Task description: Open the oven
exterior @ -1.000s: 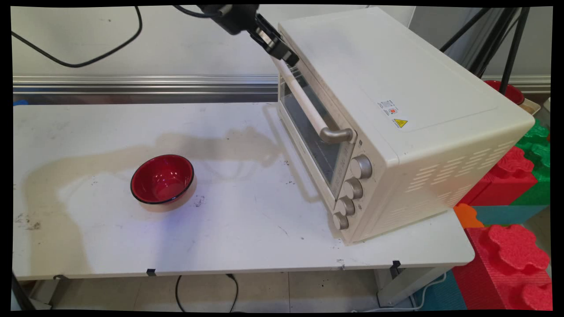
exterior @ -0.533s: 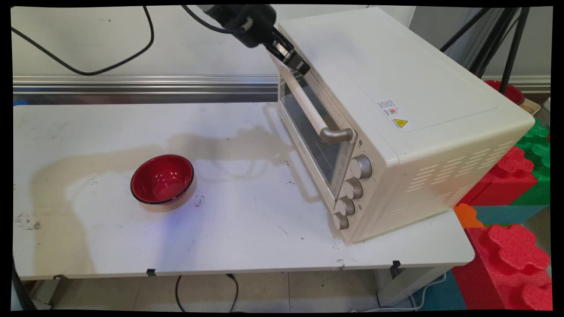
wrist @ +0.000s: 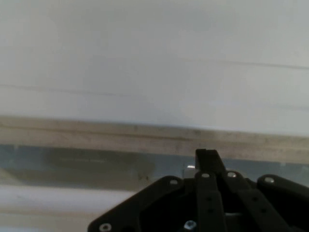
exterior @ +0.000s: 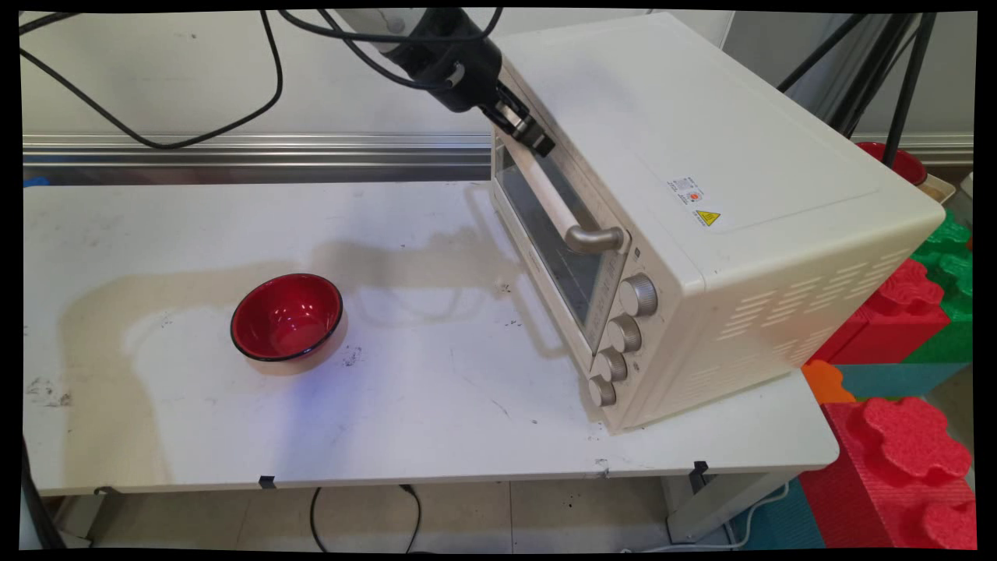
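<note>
A cream toaster oven [exterior: 701,195] stands on the right half of the white table [exterior: 436,436], its glass door [exterior: 545,226] closed and facing left. My gripper [exterior: 541,144] is shut and empty, its tip against the door's upper far corner, right by the far end of the cream door handle [exterior: 553,204]. In the hand view the gripper [wrist: 205,155] has its fingers together in front of the oven's pale front and the strip of glass [wrist: 72,162]. A red bowl [exterior: 287,315] sits empty on the table, far to the lower left of the gripper.
Four knobs [exterior: 623,335] line the oven's near front corner. Red and green foam blocks [exterior: 903,460] stack up off the table's right end. Another red bowl [exterior: 896,161] and black tripod legs [exterior: 907,78] stand behind the oven. Black cables [exterior: 195,132] hang at the back left.
The gripper has come down and to the right along the oven's front top edge, from the corner to the far end of the door handle. Bowl and oven have not moved.
</note>
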`<state>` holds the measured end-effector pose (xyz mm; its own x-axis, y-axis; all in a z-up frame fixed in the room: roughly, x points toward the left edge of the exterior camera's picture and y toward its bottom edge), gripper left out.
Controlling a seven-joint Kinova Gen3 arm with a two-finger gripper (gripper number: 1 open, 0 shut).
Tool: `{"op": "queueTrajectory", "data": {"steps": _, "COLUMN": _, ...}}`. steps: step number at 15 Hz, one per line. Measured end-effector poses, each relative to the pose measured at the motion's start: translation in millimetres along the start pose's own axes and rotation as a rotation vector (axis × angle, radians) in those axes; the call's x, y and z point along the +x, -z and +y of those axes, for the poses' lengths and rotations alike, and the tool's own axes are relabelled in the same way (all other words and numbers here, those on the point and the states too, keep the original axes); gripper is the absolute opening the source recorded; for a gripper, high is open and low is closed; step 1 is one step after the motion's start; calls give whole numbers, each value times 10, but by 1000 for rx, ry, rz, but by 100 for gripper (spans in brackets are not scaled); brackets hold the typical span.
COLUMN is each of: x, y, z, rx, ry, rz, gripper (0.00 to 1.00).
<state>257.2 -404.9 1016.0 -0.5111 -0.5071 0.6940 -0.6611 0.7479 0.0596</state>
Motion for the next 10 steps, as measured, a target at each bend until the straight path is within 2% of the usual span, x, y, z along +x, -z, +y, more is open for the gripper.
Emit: {"op": "queueTrajectory", "data": {"steps": 10, "x": -358, "y": 121, "z": 67, "rx": 3, "ry": 12, "rz": -75, "gripper": 0}}
